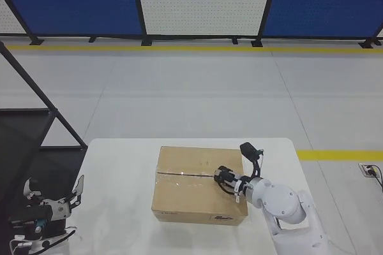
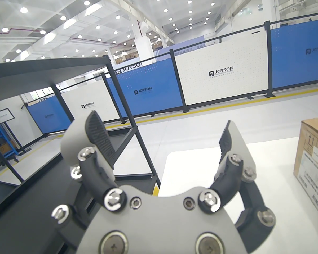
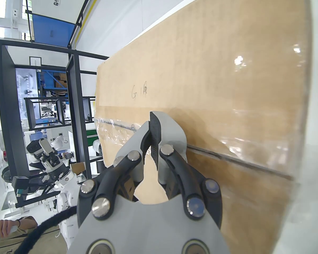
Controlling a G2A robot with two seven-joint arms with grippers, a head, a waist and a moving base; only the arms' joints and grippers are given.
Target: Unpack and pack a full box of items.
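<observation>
R gripper (image 3: 151, 130), clenched, is hovering, box (image 3: 201, 67) seam (image 3: 228, 157) right under it, prob. touching; drag straight, shallow. L gripper (image 2: 161, 130) is idling, spread.

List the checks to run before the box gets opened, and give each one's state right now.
1. Box sits fully on the table: ok.
2. Flaps closed, tape over the centre seam: ok.
3. Right gripper lined up over the seam, fingers shut: ok.
4. Its tips touching the tape: cannot tell.
5. Left gripper steadying the box: not ok. It is open, off the table's side and apart from the box.
</observation>
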